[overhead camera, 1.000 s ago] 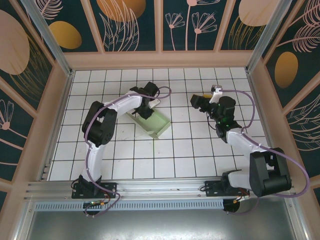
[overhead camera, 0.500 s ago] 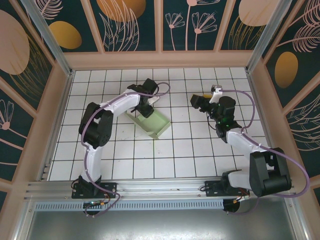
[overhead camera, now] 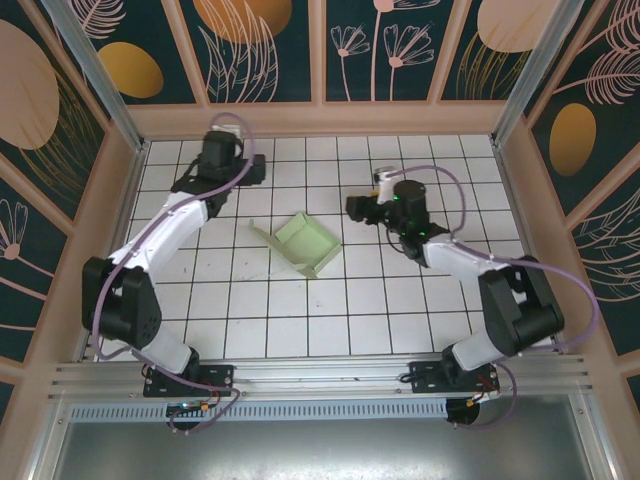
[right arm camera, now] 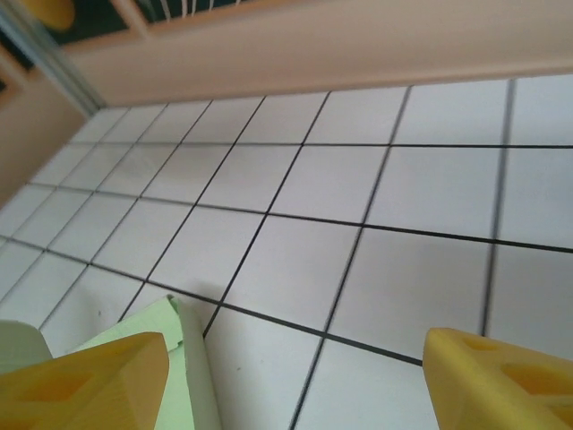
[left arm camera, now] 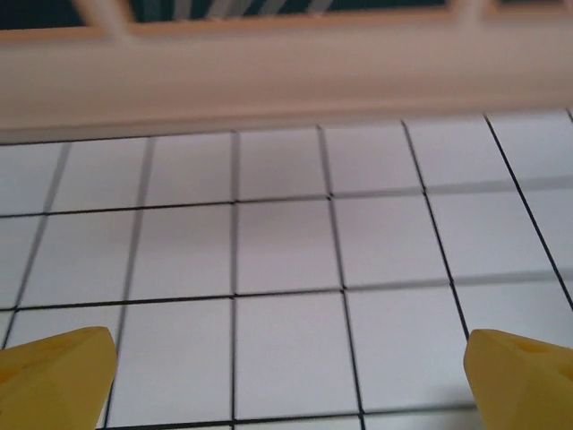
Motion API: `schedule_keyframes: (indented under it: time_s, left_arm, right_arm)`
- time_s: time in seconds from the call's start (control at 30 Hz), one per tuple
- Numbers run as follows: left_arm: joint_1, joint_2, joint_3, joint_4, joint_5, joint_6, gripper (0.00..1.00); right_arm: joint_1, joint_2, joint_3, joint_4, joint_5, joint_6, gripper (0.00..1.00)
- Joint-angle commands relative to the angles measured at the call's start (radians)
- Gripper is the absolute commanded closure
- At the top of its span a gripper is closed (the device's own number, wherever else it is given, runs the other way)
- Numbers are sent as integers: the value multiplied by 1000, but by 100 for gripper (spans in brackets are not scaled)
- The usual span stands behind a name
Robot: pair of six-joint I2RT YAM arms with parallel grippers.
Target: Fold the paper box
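Paper box (overhead camera: 303, 243) is lying near, left of the closer right gripper (overhead camera: 356, 208); left gripper (left arm camera: 288, 367) is standing well apart; both gaping, empty.

The paper box (overhead camera: 305, 243) stands mid-table (overhead camera: 400, 310), walls raised, an obstacle between the arms. Bare tiles lie all round it. Left gripper (left arm camera: 288, 381) sits near the back wall (overhead camera: 320, 120), well apart. Right gripper (overhead camera: 357, 208) hovers just beside the box's right corner.
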Motion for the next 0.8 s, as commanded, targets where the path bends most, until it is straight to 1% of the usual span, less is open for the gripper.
schedule_keyframes:
  time_s: [0.0, 0.1, 0.2, 0.3, 0.4, 0.5, 0.57, 0.67, 0.77]
  left_arm:
    - [42, -62, -116, 97, 10, -197, 1]
    - [112, -144, -232, 143, 29, -293, 1]
    - [160, -191, -299, 159, 56, -334, 1]
    - [166, -190, -305, 157, 83, -328, 1]
    - [166, -173, -304, 167, 119, -314, 1]
    - [166, -148, -304, 180, 157, -293, 1]
    - [166, -132, -302, 190, 188, -288, 1]
    - [167, -105, -297, 199, 221, -284, 1]
    - [166, -83, -294, 210, 255, -283, 1]
  right_arm:
    - [80, 96, 91, -80, 89, -82, 24]
    - [139, 199, 175, -123, 105, -93, 24]
    - [193, 304, 265, -185, 136, -116, 24]
    - [217, 404, 351, -254, 177, -107, 24]
    - [216, 463, 404, -306, 226, -69, 25]
    - [199, 483, 423, -353, 307, -8, 29]
    - [176, 469, 414, -375, 342, 45, 31]
    - [131, 414, 352, -375, 372, 126, 34]
    - [94, 336, 255, -363, 382, 205, 35]
